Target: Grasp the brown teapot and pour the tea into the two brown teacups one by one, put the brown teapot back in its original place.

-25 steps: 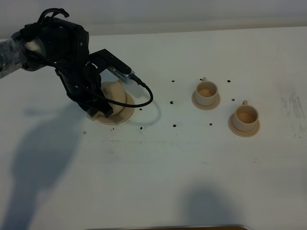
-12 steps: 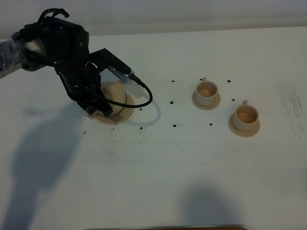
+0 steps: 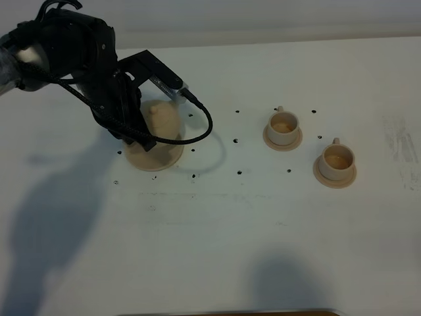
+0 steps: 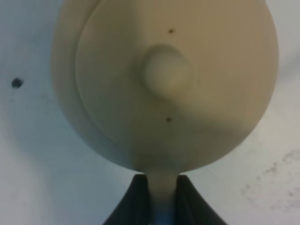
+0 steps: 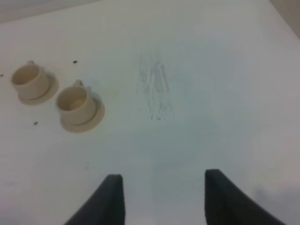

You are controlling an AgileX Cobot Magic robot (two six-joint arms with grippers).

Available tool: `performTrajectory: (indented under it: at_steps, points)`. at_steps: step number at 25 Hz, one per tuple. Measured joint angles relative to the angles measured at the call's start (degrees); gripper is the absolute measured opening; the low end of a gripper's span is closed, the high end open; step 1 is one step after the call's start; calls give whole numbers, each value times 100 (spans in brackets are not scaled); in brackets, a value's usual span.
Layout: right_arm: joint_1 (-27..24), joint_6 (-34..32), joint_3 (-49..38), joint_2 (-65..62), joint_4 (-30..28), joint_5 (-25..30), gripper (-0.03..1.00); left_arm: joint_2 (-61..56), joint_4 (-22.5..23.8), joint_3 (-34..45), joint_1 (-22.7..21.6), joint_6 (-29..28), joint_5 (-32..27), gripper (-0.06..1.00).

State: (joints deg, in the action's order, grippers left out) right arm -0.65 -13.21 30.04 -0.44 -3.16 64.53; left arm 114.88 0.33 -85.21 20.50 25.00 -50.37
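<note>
Presently: left gripper (image 4: 162, 183) clamped on the handle of the brown teapot (image 4: 178, 93), over the saucer (image 3: 158, 158); right gripper (image 5: 162, 178) jaws apart.

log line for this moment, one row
left hand: shut on teapot handle | teapot: just above saucer | right hand: open | cups: untouched

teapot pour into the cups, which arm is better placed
Left. The left hand is shut on the teapot handle; the right hand hangs open and empty, off beside the cups.
</note>
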Motion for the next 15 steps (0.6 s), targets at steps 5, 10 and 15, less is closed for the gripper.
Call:
performTrajectory:
  at_steps: [5,10,15]
  points:
    - [0,0,0,0,0,0,41,-1,-215,-163,53,629,-22,8]
    - [0,0,0,0,0,0,41,-1,-332,-573,118,1200,54,8]
    - [0,0,0,0,0,0,41,183,-388,-1119,197,1823,8,8]
